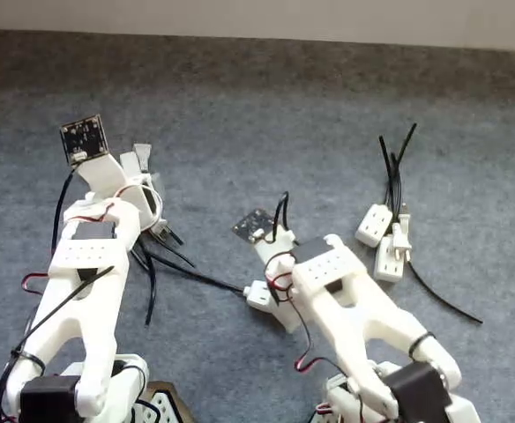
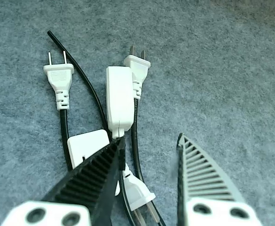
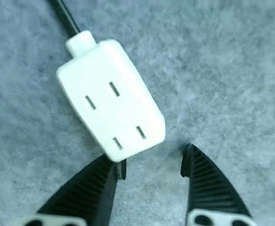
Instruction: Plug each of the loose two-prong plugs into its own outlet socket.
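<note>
1. The left jaws stand released over loose two-prong plugs (image 2: 58,76) and an outlet socket (image 2: 118,99) on the grey counter (image 2: 231,70).
2. The right jaws, also released, hold nothing, just beside a double socket (image 3: 110,101).

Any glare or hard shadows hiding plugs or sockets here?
High view: even, diffuse light, only faint shadows on the grey mat. Left wrist view: no glare on the white plug, prongs plain. Right wrist view: outlet block bright, yet its slots read clearly.
</note>
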Robot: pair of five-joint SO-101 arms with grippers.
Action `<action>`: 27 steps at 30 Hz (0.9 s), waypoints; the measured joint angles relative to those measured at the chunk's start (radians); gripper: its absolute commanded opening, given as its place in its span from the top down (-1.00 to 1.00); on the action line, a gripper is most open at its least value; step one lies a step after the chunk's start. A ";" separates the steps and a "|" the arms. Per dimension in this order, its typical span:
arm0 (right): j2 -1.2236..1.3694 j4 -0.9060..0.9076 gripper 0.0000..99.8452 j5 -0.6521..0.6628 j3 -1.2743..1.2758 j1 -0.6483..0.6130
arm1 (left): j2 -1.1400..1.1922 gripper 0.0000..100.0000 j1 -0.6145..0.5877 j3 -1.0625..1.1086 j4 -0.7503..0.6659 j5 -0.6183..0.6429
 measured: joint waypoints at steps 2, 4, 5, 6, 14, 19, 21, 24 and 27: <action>0.032 -0.054 0.62 0.005 0.000 0.038 | 0.000 0.62 0.000 0.000 -0.003 0.003; 0.048 -0.092 0.62 0.009 0.000 0.080 | 0.000 0.62 -0.017 0.000 -0.003 0.021; 0.055 -0.098 0.62 0.009 -0.003 0.103 | 0.000 0.62 -0.026 0.000 -0.003 0.029; 0.064 -0.100 0.62 0.009 -0.015 0.123 | 0.000 0.62 -0.031 0.000 -0.003 0.034; 0.144 -0.110 0.62 0.009 -0.158 0.219 | 0.000 0.62 -0.029 0.000 -0.021 0.034; 0.144 -0.071 0.62 0.009 -0.281 0.235 | 0.000 0.62 -0.029 0.000 -0.021 0.034; 0.144 -0.021 0.62 0.009 -0.339 0.235 | 0.000 0.62 -0.029 0.000 -0.021 0.034; 0.144 0.023 0.62 0.009 -0.411 0.215 | 0.000 0.62 -0.029 0.000 -0.021 0.034; 0.144 0.044 0.62 0.009 -0.456 0.210 | 0.000 0.62 -0.029 0.000 -0.021 0.034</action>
